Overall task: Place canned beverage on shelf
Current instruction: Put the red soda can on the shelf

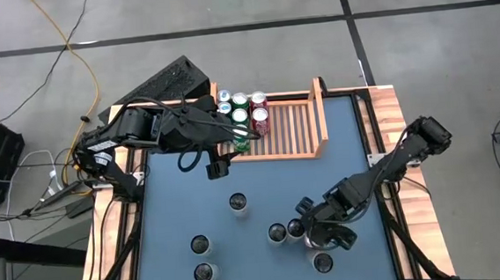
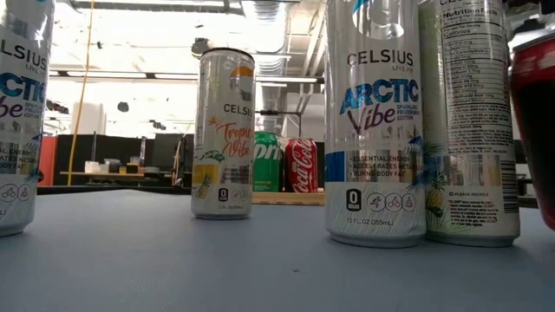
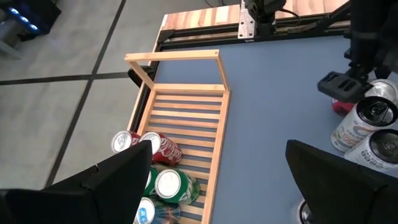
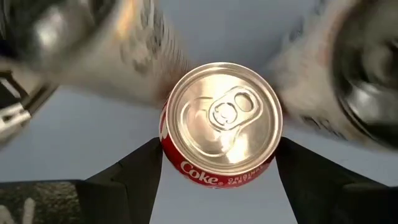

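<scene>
I've got the overhead straight down, the low camera level among cans, and both share the shelf [image 1: 276, 129] with my left wrist.

A: Light even and bright over the bench [image 1: 175, 207]; soft shadows only. Low view backlit by ceiling strips, background washed out.

B: Right wrist view: Coke can [image 4: 221, 134] lid sharp with glare, neighbouring cans smeared, out of focus.
</scene>
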